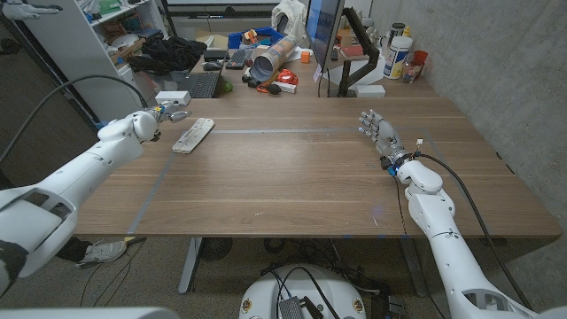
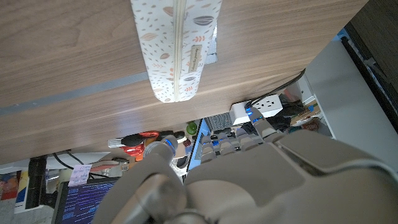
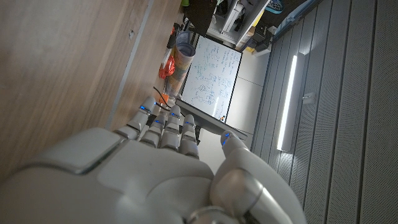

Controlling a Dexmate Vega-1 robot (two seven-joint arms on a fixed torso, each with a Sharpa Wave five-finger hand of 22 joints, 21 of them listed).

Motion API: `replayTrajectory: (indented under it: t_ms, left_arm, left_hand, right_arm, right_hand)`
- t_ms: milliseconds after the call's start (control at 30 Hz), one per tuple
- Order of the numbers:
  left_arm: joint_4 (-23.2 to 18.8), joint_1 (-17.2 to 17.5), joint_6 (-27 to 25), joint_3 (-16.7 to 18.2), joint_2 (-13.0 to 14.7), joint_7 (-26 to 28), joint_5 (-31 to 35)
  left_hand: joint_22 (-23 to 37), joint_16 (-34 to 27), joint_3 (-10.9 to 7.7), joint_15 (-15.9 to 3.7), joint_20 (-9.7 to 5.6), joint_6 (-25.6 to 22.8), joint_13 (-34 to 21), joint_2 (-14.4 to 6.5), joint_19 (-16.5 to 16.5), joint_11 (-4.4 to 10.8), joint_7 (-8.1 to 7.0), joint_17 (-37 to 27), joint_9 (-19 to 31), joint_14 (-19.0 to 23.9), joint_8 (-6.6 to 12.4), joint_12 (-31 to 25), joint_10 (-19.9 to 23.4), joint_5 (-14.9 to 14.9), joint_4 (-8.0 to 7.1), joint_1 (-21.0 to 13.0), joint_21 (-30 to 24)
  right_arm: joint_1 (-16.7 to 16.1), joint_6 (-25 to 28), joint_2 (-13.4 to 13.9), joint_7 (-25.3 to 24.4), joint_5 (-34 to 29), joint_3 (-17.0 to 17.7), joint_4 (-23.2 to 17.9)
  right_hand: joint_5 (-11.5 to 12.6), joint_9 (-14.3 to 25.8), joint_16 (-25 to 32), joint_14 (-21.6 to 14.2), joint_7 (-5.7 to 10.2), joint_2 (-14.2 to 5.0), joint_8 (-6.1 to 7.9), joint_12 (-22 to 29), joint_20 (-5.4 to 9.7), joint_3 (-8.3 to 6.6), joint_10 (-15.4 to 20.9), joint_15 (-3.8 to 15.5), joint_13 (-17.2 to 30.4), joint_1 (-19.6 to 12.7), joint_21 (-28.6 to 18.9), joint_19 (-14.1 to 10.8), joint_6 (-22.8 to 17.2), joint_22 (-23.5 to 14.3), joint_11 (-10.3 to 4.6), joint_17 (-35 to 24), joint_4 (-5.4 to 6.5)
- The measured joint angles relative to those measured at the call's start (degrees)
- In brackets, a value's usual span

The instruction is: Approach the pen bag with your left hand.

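I hold my left robot hand [image 1: 166, 112] empty, fingers apart, just beside the white leaf-patterned fabric pen bag [image 1: 192, 135] lying on the wooden worktop [image 1: 292, 177], ready to close in, while my right robot hand [image 1: 379, 135] waits open, well apart.

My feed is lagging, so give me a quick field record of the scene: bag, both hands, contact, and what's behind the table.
bag: pen bag, white with a leaf print, zipped, lying on the table near its far left side
left hand: left hand close beside the bag's far end, holding nothing
contact: none visible
right hand: right hand on the table's right side, fingers apart, holding nothing
behind table: cluttered desk with a monitor and keyboard
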State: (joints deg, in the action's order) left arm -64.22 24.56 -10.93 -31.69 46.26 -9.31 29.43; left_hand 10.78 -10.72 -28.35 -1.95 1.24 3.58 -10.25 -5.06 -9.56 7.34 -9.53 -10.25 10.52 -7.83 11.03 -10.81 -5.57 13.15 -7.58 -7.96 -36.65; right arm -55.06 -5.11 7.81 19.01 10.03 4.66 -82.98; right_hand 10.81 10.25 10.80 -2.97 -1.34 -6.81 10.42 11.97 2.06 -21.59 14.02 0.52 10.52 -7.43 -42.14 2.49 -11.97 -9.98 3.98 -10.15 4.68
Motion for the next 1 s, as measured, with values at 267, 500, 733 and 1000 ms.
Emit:
replayTrajectory:
  t_ms: [267,500,733,1000]
  left_arm:
    - [1.51,-0.94,0.52,-0.83,-0.46,0.00,0.14]
    - [1.87,-1.14,0.61,-1.23,-0.53,-0.13,0.18]
    - [2.20,-1.32,0.60,-1.44,-0.59,-0.30,0.22]
    - [3.06,-1.75,0.62,-1.96,-1.05,-0.47,0.33]
  left_hand:
    - [0.00,0.00,0.18,0.00,0.00,0.00,0.00,0.00,0.00,0.00,0.00,0.00,0.00,0.00,0.00,0.00,0.00,0.00,-0.19,0.00,0.00]
    - [0.00,0.00,0.17,0.00,0.00,0.00,0.00,0.00,0.00,0.00,0.00,0.00,0.00,0.00,0.00,0.00,0.00,0.00,-0.17,0.00,0.00]
    - [0.00,0.00,0.17,0.00,0.00,0.00,0.00,0.00,0.00,0.00,0.00,0.00,0.00,0.00,0.00,0.00,0.00,0.00,-0.17,0.00,0.00]
    - [0.00,0.00,0.16,0.00,0.00,0.00,0.00,0.00,0.00,0.00,0.00,0.00,0.00,0.00,0.00,0.00,0.00,0.00,-0.17,0.00,0.00]
  right_arm:
    - [-0.20,0.21,-0.02,-0.11,-0.15,-0.03,-0.35]
    - [-0.26,0.40,-0.04,-0.13,-0.17,-0.03,-0.43]
    - [-0.26,0.60,-0.05,-0.13,-0.17,0.00,-0.43]
    - [-0.34,0.86,-0.04,-0.04,-0.16,0.22,-0.40]
  right_hand:
    - [0.00,0.00,0.00,0.00,0.00,0.00,0.00,0.00,0.00,0.00,0.00,0.00,0.00,0.00,0.44,0.01,0.00,0.00,0.00,0.00,0.00]
    - [0.00,0.00,-0.22,0.00,0.00,0.00,0.00,0.00,-0.01,0.00,0.00,0.00,0.00,0.00,0.44,0.01,0.00,0.00,0.00,0.00,0.00]
    - [0.00,0.00,-0.22,0.00,0.00,0.00,0.00,0.00,-0.01,0.00,0.00,0.00,0.00,0.00,0.44,0.01,0.00,0.00,0.00,0.00,0.00]
    - [0.00,0.00,-0.22,0.00,0.00,0.00,0.00,0.00,-0.01,0.00,0.00,0.00,0.00,0.00,0.44,0.01,0.00,0.00,0.00,0.00,0.00]
